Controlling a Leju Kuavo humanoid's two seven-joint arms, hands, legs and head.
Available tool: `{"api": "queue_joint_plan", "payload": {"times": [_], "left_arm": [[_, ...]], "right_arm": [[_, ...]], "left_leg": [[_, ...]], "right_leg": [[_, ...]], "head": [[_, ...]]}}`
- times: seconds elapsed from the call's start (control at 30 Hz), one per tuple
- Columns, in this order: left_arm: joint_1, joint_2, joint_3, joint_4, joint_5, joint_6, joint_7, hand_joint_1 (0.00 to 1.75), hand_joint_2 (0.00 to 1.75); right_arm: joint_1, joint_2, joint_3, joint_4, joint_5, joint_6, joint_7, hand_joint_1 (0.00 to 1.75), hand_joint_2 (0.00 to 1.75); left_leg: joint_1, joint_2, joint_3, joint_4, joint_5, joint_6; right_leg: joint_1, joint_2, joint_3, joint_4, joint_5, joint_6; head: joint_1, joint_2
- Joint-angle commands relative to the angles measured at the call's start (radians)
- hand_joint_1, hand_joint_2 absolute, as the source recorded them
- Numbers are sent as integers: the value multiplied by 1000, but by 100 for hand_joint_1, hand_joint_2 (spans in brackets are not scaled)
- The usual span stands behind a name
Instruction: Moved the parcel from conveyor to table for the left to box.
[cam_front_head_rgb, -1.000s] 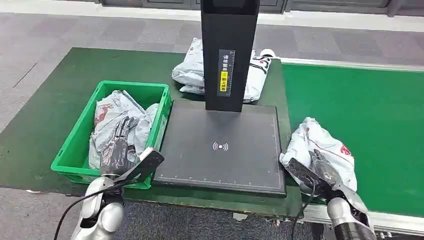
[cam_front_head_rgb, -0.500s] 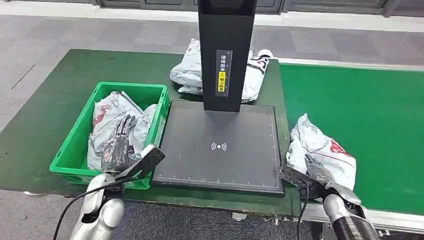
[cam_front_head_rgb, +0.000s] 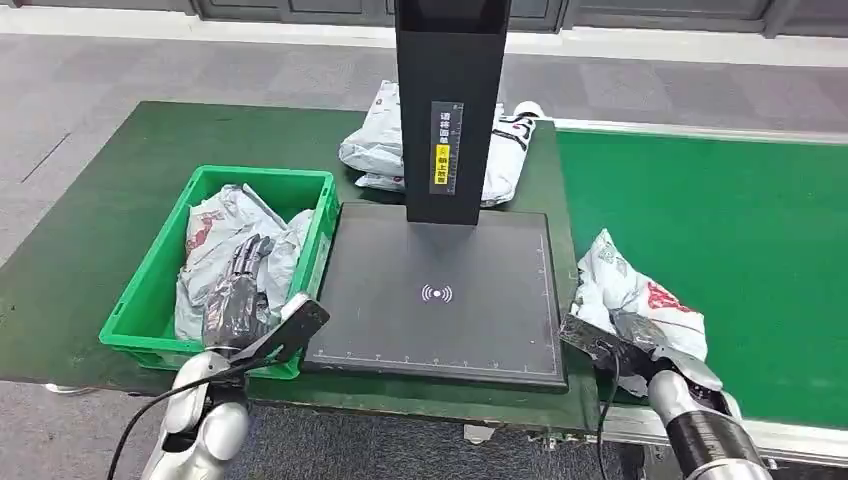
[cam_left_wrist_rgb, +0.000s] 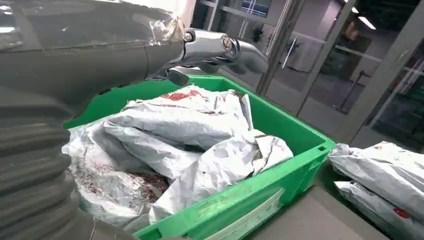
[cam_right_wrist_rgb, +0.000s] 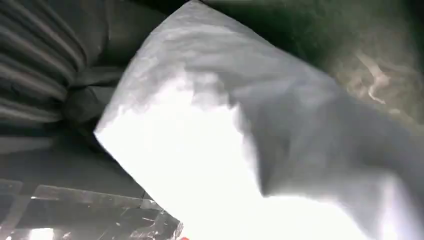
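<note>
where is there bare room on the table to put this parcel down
The black pad in front of the post is bare. So is the green mat left of the bin. The bin is crowded with bags, and bags lie behind the post.

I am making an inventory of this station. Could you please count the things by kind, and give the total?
Green crate: 1
Black scanner stand with flat base plate: 1
White parcel bag held by the right hand on the conveyor: 1
White parcel bags behind the scanner: 2, as far as visible
White parcel bags inside the crate: several, cannot be separated
Total: 5, plus the crate's bags
</note>
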Motion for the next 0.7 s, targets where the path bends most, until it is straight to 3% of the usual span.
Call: {"api": "queue_joint_plan", "payload": {"times": [0.03, 0.37, 0.47, 0.53, 0.57, 0.7], "left_arm": [[31, -1, 29, -24, -7, -4, 8, 0, 175], [45, -11, 47, -39, -5, 0, 4, 0, 175], [103, -37, 92, -88, -3, 11, -1, 0, 175], [130, -50, 102, -96, -1, 22, -21, 0, 175], [126, -55, 101, -88, 0, 26, -32, 0, 175], [59, -60, 67, 1, 24, 41, -71, 0, 175]], "right_arm": [[38, 26, -38, 6, -178, 61, -173, 175, 175], [51, 35, -75, -50, -236, 63, -197, 175, 175], [14, 121, -295, -147, -527, 56, -125, 175, 175], [10, 147, -370, -271, -694, 38, -87, 175, 175], [15, 148, -382, -322, -762, 43, -79, 175, 175], [9, 164, -404, -483, -981, 29, -54, 175, 175]], "left_leg": [[1, 0, 2, -3, 0, 0], [2, 7, 1, -4, -6, -6], [3, 10, 5, -2, -7, -6], [3, 14, 5, -3, -8, -8], [2, 15, -4, -2, -9, -9], [3, 10, -7, -3, -9, -10]], "right_leg": [[1, -2, 2, -3, 0, -1], [2, 7, 1, -2, -2, -5], [1, 10, 0, 1, -4, -6], [1, 14, -1, 2, -4, -7], [1, 15, -4, 5, -5, -8], [1, 10, -8, 5, -6, -10]], "head": [[0, 0], [0, 0], [0, 0], [0, 0], [0, 0], [0, 0]]}}
